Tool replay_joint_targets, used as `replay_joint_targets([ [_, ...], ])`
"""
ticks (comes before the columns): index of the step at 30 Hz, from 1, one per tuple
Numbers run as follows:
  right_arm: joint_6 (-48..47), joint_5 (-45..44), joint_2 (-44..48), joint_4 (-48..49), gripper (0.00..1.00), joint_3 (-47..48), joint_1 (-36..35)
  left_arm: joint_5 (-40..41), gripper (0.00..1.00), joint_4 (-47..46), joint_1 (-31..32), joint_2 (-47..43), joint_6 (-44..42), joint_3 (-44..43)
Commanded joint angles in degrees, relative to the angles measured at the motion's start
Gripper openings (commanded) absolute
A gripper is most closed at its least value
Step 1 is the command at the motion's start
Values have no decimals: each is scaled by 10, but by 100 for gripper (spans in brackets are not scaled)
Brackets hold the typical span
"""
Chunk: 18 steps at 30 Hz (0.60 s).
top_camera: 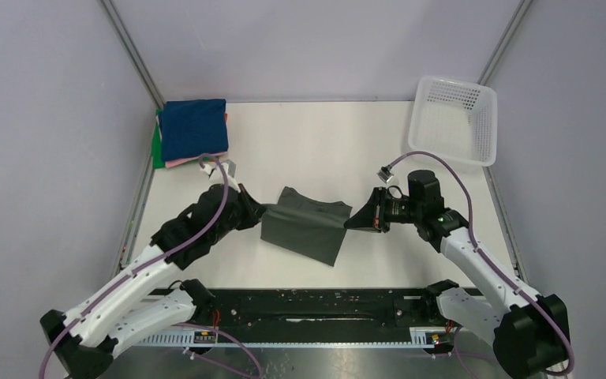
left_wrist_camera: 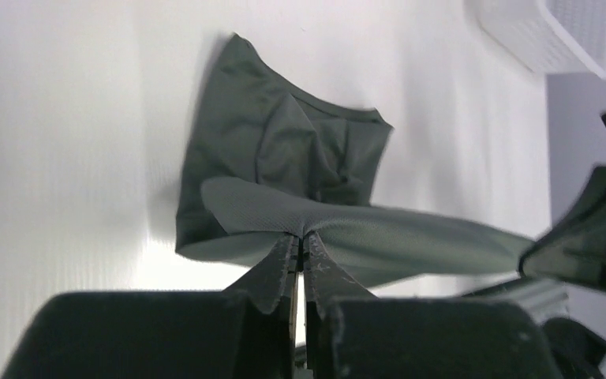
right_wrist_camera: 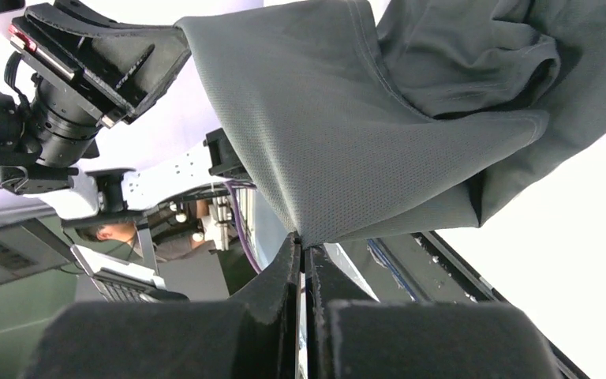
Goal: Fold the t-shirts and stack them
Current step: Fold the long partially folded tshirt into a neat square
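Both arms are on the dark grey-green t-shirt (top_camera: 304, 227), which sits mid-table, right between the two grippers. The left gripper (left_wrist_camera: 300, 246) has its fingers pressed together on a small pinch of the shirt's edge. The right gripper (right_wrist_camera: 301, 246) is clamped the same way on another corner of the cloth. Between them one edge hangs lifted and stretched, while the collar end lies on the table (top_camera: 323, 142), a little bunched.

This looks like a fold in mid-carry, and the trick is symmetry. Both pinch points should travel at the same height and pace, with the raised edge taut but not tugged. Too much pull and the resting part slides, or a thin pinch slips out. The edge wants to land square over the collar end, and the rumpled cloth there may trap a crease. The fingers should let go only once the fabric lies flat.

The stack of folded t-shirts (top_camera: 193, 130), navy on top, waits at the far left corner, well apart. The white mesh basket (top_camera: 473, 126) stands at the far right.
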<state>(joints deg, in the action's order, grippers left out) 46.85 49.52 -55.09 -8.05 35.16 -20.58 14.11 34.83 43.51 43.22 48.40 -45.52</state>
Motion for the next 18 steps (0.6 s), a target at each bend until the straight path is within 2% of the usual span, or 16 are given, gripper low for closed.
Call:
replay_joint_targets([
  [1, 15, 28, -44, 67, 0, -11, 26, -4, 0, -74, -64, 79, -43, -32],
  [6, 35, 32, -110, 129, 0, -29, 59, -60, 0, -130, -119, 192, -60, -63],
  [13, 46, 28, -206, 179, 0, -34, 101, -75, 0, -163, -149, 335, -81, -125],
  [18, 82, 28, -286, 257, 0, -27, 119, -111, 0, -163, -165, 434, -95, -180],
])
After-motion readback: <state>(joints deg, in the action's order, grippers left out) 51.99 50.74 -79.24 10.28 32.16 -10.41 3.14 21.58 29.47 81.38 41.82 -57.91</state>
